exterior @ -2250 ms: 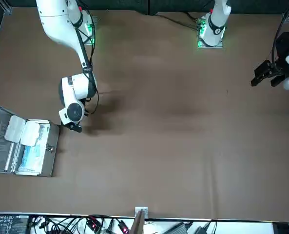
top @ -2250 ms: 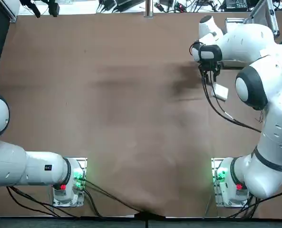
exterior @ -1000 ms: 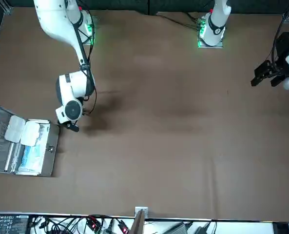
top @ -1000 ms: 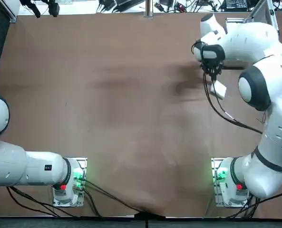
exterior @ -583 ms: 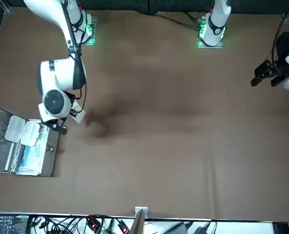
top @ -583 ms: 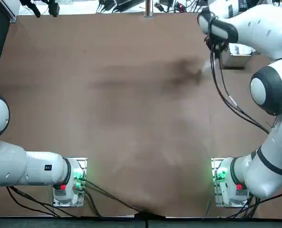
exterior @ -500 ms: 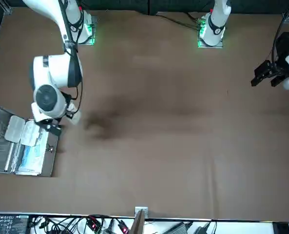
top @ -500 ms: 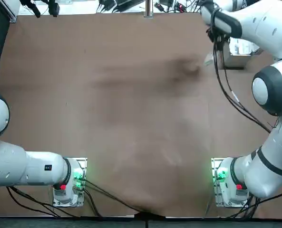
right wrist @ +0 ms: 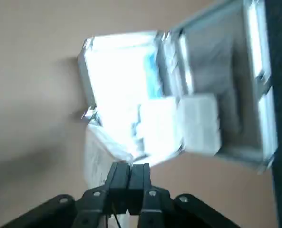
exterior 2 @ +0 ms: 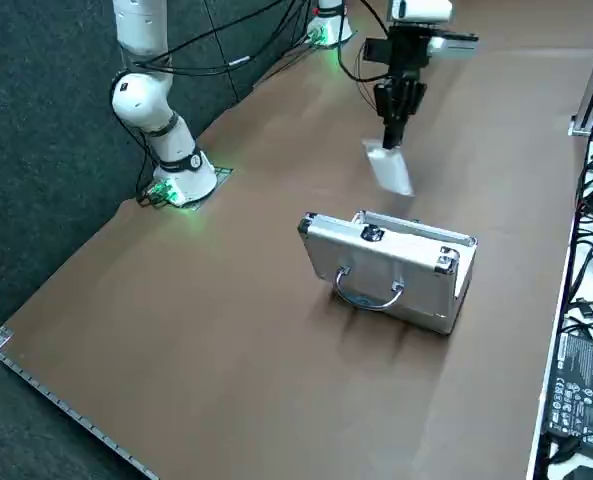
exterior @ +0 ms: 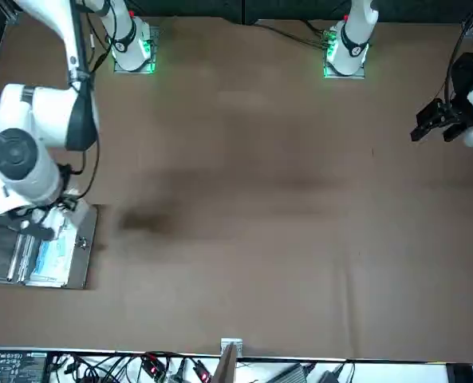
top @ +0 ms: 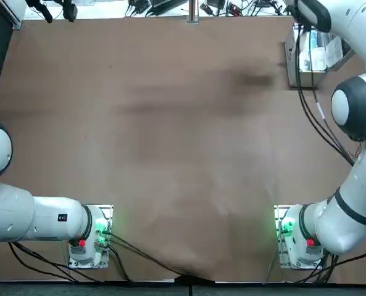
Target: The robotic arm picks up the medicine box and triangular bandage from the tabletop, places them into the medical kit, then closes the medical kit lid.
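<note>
Moved nearer the open silver aluminium case point(exterior 2: 376, 262), right black claw point(exterior 2: 389, 143), clenched on a white translucent packet point(exterior 2: 389, 170)

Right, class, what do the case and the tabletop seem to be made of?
The case looks like aluminium, silvery with a dull sheen and bright metal corners. The tabletop is smooth brown with soft reflections, perhaps vinyl or a laminate.

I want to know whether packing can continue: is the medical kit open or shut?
Open: the medical kit's pale insides show beneath the right gripper.
</note>
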Action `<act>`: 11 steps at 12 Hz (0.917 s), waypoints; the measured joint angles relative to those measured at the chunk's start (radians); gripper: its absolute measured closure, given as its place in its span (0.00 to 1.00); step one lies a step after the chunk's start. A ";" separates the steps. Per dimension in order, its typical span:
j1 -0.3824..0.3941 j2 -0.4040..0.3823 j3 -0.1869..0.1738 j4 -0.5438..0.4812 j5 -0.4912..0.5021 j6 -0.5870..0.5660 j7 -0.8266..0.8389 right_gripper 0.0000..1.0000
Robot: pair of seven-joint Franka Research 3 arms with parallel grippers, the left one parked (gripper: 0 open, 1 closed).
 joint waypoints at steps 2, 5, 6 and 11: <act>-0.050 0.050 -0.001 0.061 -0.012 0.041 -0.075 0.99; -0.105 0.124 -0.002 0.098 -0.017 0.158 -0.160 0.99; -0.122 0.146 -0.002 0.102 -0.020 0.198 -0.183 0.99; -0.168 0.197 -0.002 0.112 -0.055 0.249 -0.248 0.99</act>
